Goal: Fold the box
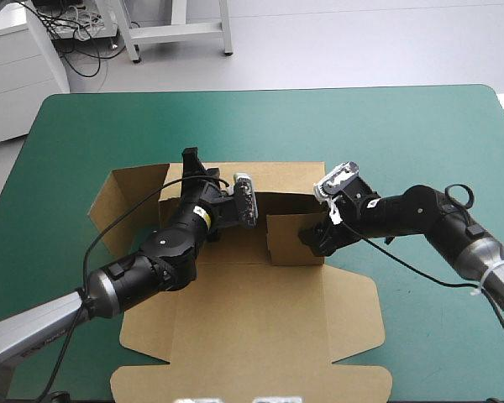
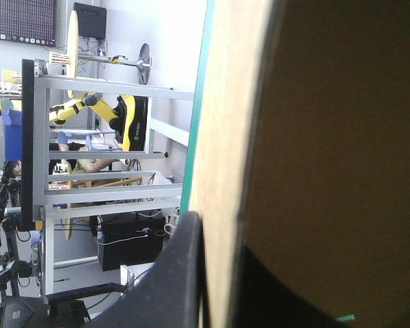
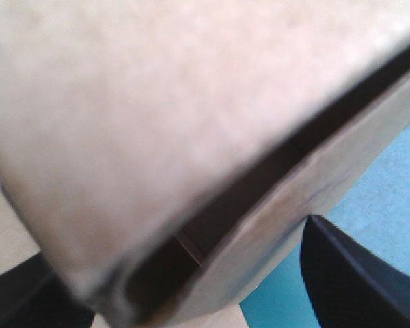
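Your left pincer (image 1: pixel 189 157) clamps the back wall of the brown box (image 1: pixel 260 336); your right pincer (image 1: pixel 312 239), apart, straddles the right wall. Tuck it squarely.

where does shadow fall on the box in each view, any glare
High view: even light, no glare; the box is darker only inside its raised walls. Left wrist view: its thin edge is lit, the broad face beside it in deep shadow. Right wrist view: a dark band fills the gap between two board layers; the teal-green cover is bright.
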